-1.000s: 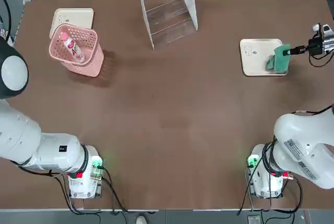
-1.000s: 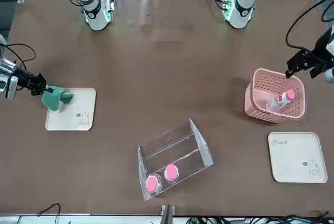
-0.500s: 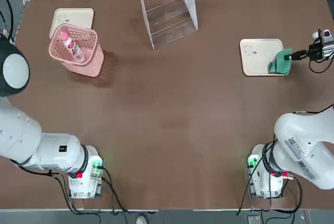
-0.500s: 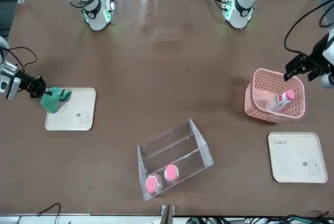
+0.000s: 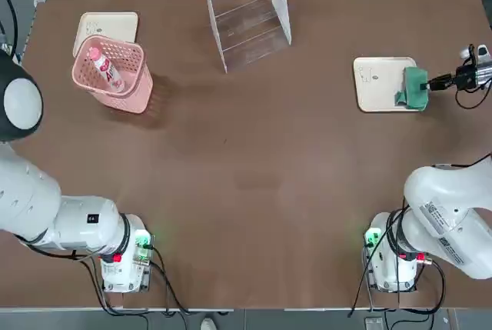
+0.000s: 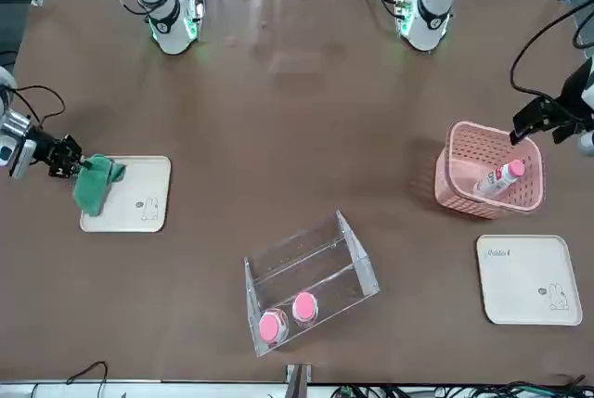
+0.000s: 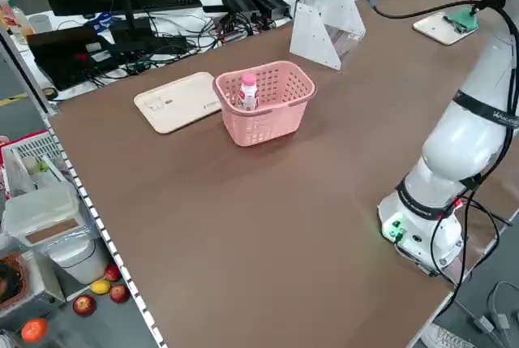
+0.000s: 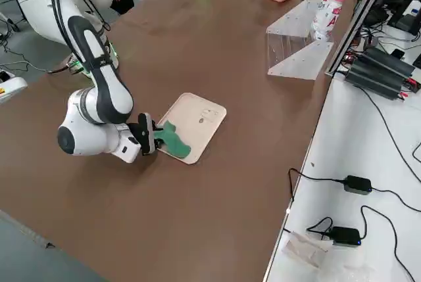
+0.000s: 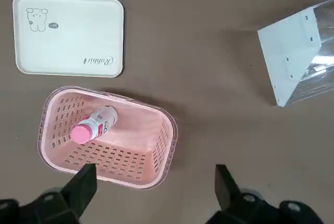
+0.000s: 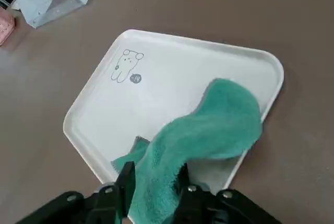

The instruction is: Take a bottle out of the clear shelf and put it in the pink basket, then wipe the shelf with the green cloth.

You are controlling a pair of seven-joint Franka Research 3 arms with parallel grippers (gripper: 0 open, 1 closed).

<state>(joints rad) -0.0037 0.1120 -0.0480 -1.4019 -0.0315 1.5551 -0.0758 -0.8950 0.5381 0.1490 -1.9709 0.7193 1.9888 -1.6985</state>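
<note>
The green cloth (image 5: 415, 88) (image 10: 209, 135) lies draped over the right edge of a cream tray (image 5: 377, 84) at the table's right side. My right gripper (image 5: 437, 81) (image 10: 154, 182) is low at that edge, its fingers apart with the cloth's end loose between them. A bottle (image 5: 105, 68) (image 9: 94, 125) lies tilted inside the pink basket (image 5: 131, 95) at the far left. My left gripper (image 6: 548, 124) (image 9: 151, 187) hangs open high above and beside the basket, holding nothing. The clear shelf (image 5: 250, 22) (image 6: 311, 277) stands at the far middle edge.
Two more pink-capped bottles (image 6: 288, 316) stand at the shelf's far end. A second cream tray (image 5: 108, 24) lies just behind the basket. Cables and power bricks lie beyond the far table edge (image 8: 348, 183).
The cloth, held slightly raised before, has sunk onto the tray and spread out. The right gripper's fingers have parted. The left gripper has barely shifted.
</note>
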